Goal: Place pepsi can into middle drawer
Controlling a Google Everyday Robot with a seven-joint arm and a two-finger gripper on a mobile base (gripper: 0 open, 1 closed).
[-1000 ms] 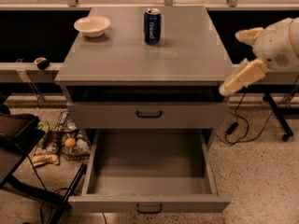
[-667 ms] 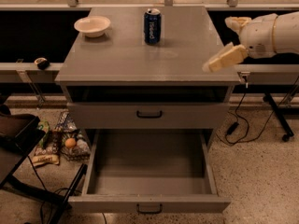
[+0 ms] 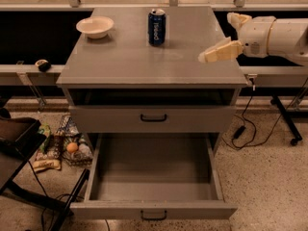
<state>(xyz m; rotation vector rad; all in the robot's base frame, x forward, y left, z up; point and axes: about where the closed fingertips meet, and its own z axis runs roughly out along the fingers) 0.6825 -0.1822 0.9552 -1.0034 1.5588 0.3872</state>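
The pepsi can, dark blue with a silver top, stands upright at the back middle of the grey cabinet top. The middle drawer is pulled out wide at the bottom front, and its plain grey inside holds nothing. My gripper hangs over the right side of the cabinet top, to the right of the can and apart from it. Its cream fingers are spread open and empty.
A cream bowl sits at the back left of the top. The upper drawer front is shut beneath a dark slot. A wire basket with snacks and a black stand are on the floor at left. Cables lie at right.
My gripper has moved to the left, from beside the cabinet's right edge to over the right side of its top. The can and drawer have not moved.
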